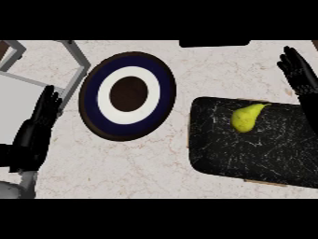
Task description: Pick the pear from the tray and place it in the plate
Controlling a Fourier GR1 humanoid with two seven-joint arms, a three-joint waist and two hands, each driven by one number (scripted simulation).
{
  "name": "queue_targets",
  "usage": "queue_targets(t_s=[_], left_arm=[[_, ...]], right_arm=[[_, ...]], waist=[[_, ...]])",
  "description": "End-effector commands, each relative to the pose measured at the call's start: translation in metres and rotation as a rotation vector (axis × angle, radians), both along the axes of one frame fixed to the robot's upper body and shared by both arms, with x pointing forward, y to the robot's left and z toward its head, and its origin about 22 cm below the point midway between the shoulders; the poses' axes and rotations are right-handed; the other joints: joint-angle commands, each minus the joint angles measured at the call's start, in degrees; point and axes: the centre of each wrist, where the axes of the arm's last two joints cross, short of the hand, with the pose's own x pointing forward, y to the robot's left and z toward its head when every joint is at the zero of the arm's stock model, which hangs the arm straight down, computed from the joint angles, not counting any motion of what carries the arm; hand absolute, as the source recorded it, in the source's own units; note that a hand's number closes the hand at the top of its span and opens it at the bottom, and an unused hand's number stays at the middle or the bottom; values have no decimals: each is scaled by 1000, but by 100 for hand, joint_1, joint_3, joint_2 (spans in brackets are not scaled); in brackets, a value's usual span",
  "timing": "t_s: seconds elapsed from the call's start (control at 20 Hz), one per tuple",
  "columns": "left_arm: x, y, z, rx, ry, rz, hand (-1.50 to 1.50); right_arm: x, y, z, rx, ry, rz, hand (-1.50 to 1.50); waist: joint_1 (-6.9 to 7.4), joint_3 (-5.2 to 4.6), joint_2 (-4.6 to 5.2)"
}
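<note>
The pear (247, 117) lies on the black tray (258, 156) near the right edge of the tabletop (154, 163), apart from the plate (158, 93) at its middle. The left robot hand (29, 137) and the right robot hand (299, 73) are spread wide, holding nothing.

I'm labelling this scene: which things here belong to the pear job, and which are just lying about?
Job: pear, black tray, plate.
Lying about: grey-framed panel at upper left, dark object at top edge.

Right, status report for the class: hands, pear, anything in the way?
Left hand open, right hand open. Pear on tray, untouched. Nothing lies between it and plate.
</note>
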Motion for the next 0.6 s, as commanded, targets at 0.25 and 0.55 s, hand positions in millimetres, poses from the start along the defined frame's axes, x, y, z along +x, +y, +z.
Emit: queue_targets(t_s=[0.25,0.55], left_arm=[[40,4,77,153,-182,-129,0],[37,-9,69,117,-113,-175,0]], right_arm=[[68,72,11,179,-120,-383,150],[59,49,-64,-58,75,-879,-150]], waist=[[422,-237,-29],[315,-248,-37]])
